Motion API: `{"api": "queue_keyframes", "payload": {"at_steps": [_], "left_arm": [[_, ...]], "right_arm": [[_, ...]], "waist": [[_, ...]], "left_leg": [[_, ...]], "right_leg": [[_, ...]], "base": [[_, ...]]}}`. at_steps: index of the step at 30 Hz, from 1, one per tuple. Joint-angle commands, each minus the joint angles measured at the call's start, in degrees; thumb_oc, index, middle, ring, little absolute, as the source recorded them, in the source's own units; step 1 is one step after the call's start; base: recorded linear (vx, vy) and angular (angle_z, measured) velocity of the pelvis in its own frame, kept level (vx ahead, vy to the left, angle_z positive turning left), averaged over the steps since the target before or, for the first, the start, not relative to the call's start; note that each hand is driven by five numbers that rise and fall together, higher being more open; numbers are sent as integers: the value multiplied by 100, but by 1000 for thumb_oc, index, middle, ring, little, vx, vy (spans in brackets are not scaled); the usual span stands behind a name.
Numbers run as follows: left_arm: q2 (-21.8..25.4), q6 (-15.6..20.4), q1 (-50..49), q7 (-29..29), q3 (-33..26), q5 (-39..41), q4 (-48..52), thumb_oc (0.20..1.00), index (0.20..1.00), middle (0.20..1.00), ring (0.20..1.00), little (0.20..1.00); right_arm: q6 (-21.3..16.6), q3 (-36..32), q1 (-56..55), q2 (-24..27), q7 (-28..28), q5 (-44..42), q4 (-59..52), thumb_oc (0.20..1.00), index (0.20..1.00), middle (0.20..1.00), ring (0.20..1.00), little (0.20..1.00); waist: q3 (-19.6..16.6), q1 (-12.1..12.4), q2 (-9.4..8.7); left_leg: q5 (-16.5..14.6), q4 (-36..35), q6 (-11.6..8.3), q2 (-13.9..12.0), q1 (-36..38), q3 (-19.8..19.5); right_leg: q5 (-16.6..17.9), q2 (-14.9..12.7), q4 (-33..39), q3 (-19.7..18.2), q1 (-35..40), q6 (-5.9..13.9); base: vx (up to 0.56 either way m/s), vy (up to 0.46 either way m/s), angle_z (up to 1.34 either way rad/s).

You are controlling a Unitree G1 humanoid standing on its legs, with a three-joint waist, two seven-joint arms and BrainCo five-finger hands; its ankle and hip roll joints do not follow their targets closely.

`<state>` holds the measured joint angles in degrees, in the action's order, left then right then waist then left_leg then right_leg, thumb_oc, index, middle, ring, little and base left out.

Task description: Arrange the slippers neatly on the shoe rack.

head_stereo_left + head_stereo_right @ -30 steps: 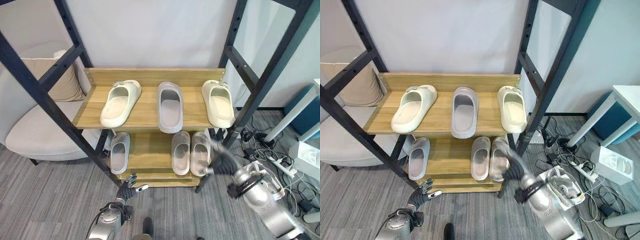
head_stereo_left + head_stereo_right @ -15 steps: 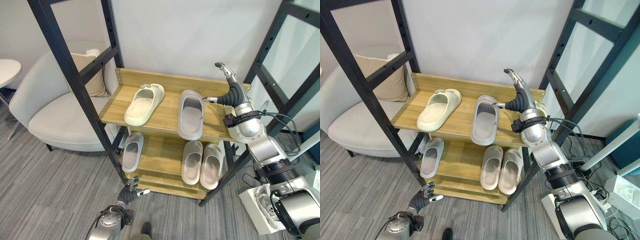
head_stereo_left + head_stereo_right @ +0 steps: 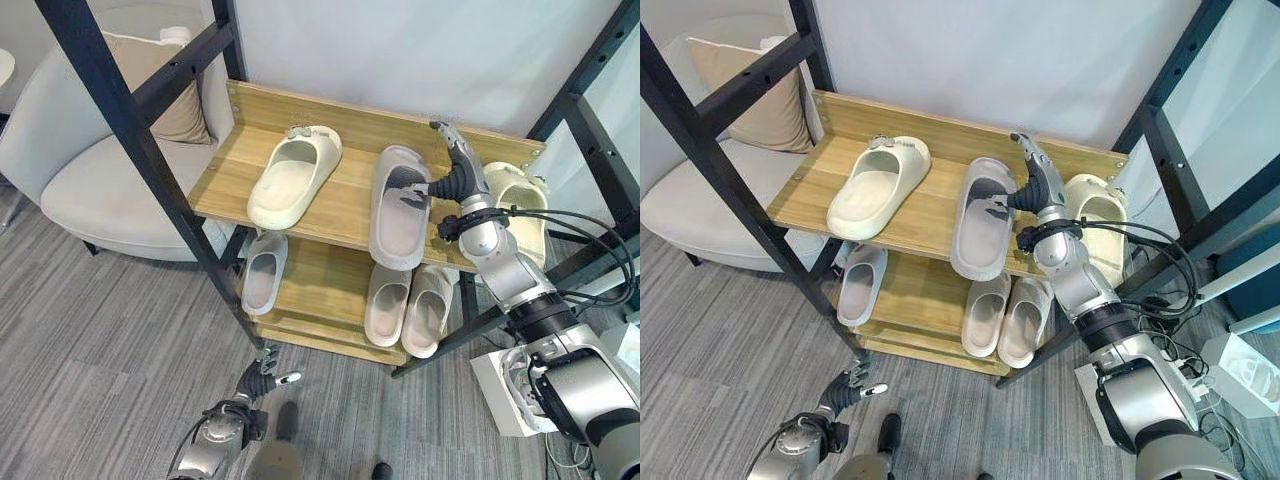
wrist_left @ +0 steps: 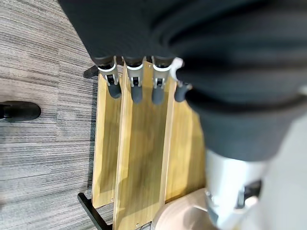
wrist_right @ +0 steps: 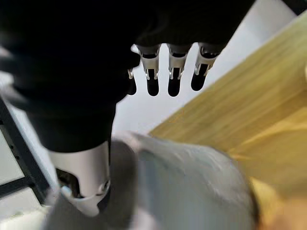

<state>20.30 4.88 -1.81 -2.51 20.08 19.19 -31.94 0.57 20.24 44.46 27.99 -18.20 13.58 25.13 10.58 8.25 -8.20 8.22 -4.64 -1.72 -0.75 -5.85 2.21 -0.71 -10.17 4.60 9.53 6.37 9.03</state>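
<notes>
We find the right arm raised from the lower right to the top shelf of the shoe rack [image 3: 335, 205]. The right hand [image 3: 452, 170] stands with its fingers [image 5: 174, 71] straight and pointing up toward the rack's back board, the thumb reaching sideways into the opening of the grey slipper [image 3: 397, 205]. The thumb does not grip that slipper's strap.

On the top shelf we note three slippers: a cream slipper [image 3: 293, 173] lying at an angle on the left, the grey slipper in the middle with its heel overhanging the front edge, and a second cream slipper [image 3: 520, 210] at the right end, partly behind the right arm. On the lower shelf we note a single grey slipper [image 3: 262, 277] on the left and a pale pair [image 3: 408, 302] side by side on the right.

The left hand [image 3: 262, 379] hangs low above the grey floor [image 3: 100, 330] in front of the rack, fingers straight and relaxed, holding nothing. An armchair [image 3: 110, 175] with a cushion stands left of the rack.
</notes>
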Motion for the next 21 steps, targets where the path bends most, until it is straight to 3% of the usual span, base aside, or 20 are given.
{"api": "queue_keyframes", "payload": {"at_steps": [1, 5, 6, 7, 8, 15, 17, 18, 21], "left_arm": [[34, 339, 327, -99, 28, 121, 48, 1000, 1000, 1000, 1000, 1000], [58, 352, 346, -137, 32, 147, 53, 1000, 1000, 1000, 1000, 1000], [62, 354, 362, -143, 38, 147, 36, 1000, 1000, 1000, 1000, 1000], [87, 368, 380, -151, 62, 170, 48, 1000, 1000, 1000, 1000, 1000], [98, 373, 380, -159, 65, 186, 68, 1000, 1000, 1000, 1000, 1000], [122, 337, 514, -317, 55, 255, 28, 1000, 1000, 1000, 1000, 1000], [65, 240, 529, -440, -55, 214, 48, 1000, 1000, 1000, 1000, 1000], [72, 237, 518, -442, -45, 212, 51, 1000, 1000, 1000, 1000, 1000], [17, 166, 487, -501, -219, 131, 81, 1000, 1000, 1000, 1000, 1000]], "right_arm": [[-17, 290, 785, 233, -135, 160, 161, 1000, 1000, 1000, 1000, 1000], [119, 394, 996, 204, -140, 330, 482, 1000, 1000, 1000, 1000, 1000], [135, 408, 1073, 186, -171, 327, 591, 576, 576, 576, 576, 576], [183, 449, 1246, 183, -210, 359, 843, 285, 285, 285, 285, 285], [199, 477, 1344, 168, -229, 349, 977, 200, 200, 200, 200, 200], [305, 445, 1714, -236, -399, -96, 1182, 200, 200, 200, 200, 200], [79, -4, 1166, -348, -697, -642, -155, 200, 200, 200, 200, 200], [105, -25, 1115, -343, -689, -635, -214, 200, 200, 200, 200, 200], [-665, -686, 56, -576, -766, -1573, -2056, 200, 200, 200, 200, 200]], "waist": [[22, 202, 35], [93, 217, 2], [104, 220, -1], [120, 235, -7], [131, 243, -11], [144, 182, -19], [138, 93, 23], [129, 100, 18], [109, -10, 78]], "left_leg": [[-1000, 58, 209, -2, 518, -148], [-1004, 81, 220, -5, 461, -170], [-1005, 89, 222, -4, 447, -175], [-1002, 92, 223, 1, 432, -182], [-1001, 96, 223, 2, 421, -183], [-1000, 102, 222, -6, 407, -160], [-1020, 104, 229, -15, 449, -139], [-1022, 104, 229, -15, 453, -140], [-1030, 98, 223, -31, 506, -107]], "right_leg": [[243, 38, -129, 12, -407, 150], [257, 33, -141, 29, -456, 149], [260, 33, -148, 27, -469, 148], [267, 32, -153, 28, -484, 146], [272, 33, -154, 29, -496, 147], [279, 45, -167, -22, -541, 126], [255, 50, -184, -70, -542, 114], [251, 51, -186, -70, -538, 114], [202, 59, -211, -89, -532, 97]], "base": [[-36, 15, -1], [0, 0, 0], [0, 0, 0], [0, 0, 0], [0, 0, 0], [2, 1, -1], [0, 0, 0], [20, -15, 4], [15, -14, -3]]}}
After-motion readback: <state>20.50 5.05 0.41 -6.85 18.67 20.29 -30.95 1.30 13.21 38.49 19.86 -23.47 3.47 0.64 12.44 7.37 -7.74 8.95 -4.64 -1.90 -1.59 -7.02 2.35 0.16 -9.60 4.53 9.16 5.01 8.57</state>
